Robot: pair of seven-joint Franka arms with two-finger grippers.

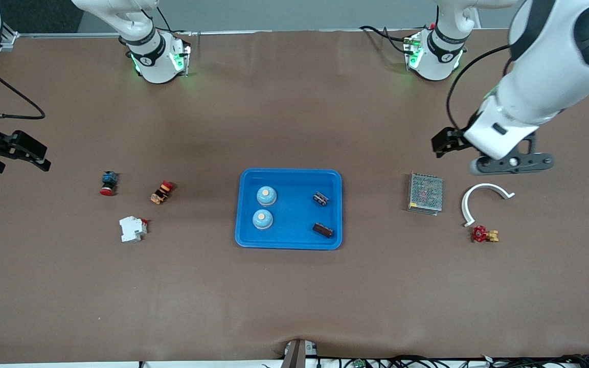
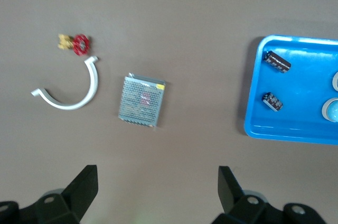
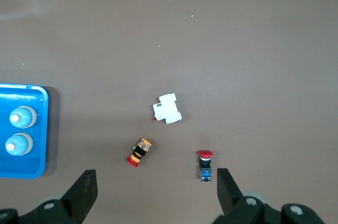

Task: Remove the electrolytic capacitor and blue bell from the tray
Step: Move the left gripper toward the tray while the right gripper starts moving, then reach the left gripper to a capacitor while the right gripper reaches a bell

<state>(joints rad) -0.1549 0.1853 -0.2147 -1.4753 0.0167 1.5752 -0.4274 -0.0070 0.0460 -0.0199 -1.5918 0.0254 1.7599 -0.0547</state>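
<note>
Blue bells (image 1: 266, 195), two smooth rounded domes, sit in the tray (image 1: 289, 176) at the right arm's end; likely slippery, best pinched low across the base. Electrolytic capacitors (image 1: 320, 199), small, stiff and light, lie at the left arm's end, best gripped across the barrel. Right claw (image 1: 16, 153) and left claw (image 1: 445, 143) hang released over bare desk (image 1: 294, 296).

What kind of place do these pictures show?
Probably a robotics lab test bench: two robot arms are mounted on a brown table, small electrical parts lie scattered around a blue tray, and cables run along the table's edge.
</note>
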